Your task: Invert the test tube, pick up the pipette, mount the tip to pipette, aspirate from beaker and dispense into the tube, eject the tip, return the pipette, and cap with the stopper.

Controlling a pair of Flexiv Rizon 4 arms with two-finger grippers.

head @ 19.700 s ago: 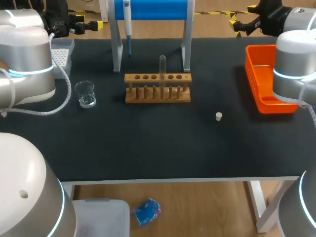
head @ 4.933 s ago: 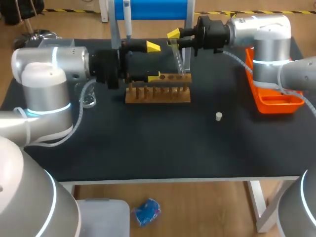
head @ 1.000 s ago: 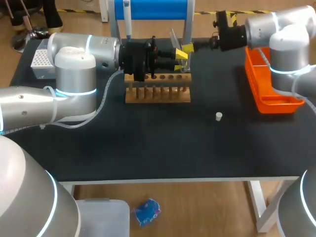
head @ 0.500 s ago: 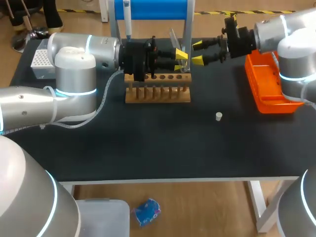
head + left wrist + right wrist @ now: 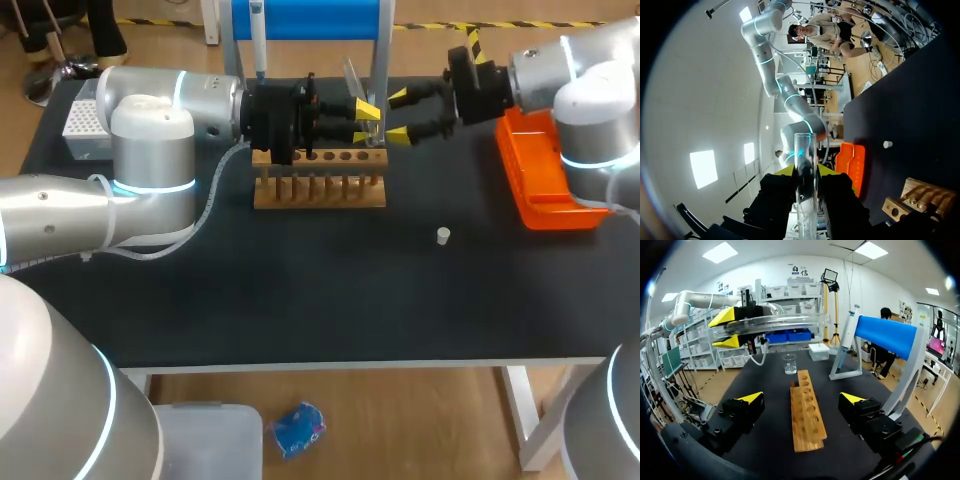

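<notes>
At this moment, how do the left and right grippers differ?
The left gripper's fingers are shut on the test tube; the right gripper's fingers are spread wide and hold nothing. The left gripper is above the wooden rack's end, while the right gripper is just past that end, nearer the orange bin. Both have yellow tips and point toward each other.

The silver left arm (image 5: 150,130) is extending in from 9 o'clock. Its yellow-tipped left gripper (image 5: 365,122) is pointing toward 3 o'clock and clamping a clear glass test tube (image 5: 804,150). From 3 o'clock, the yellow-tipped right gripper (image 5: 397,115) is facing it, with its fingers standing wide apart and gripping nothing.
</notes>
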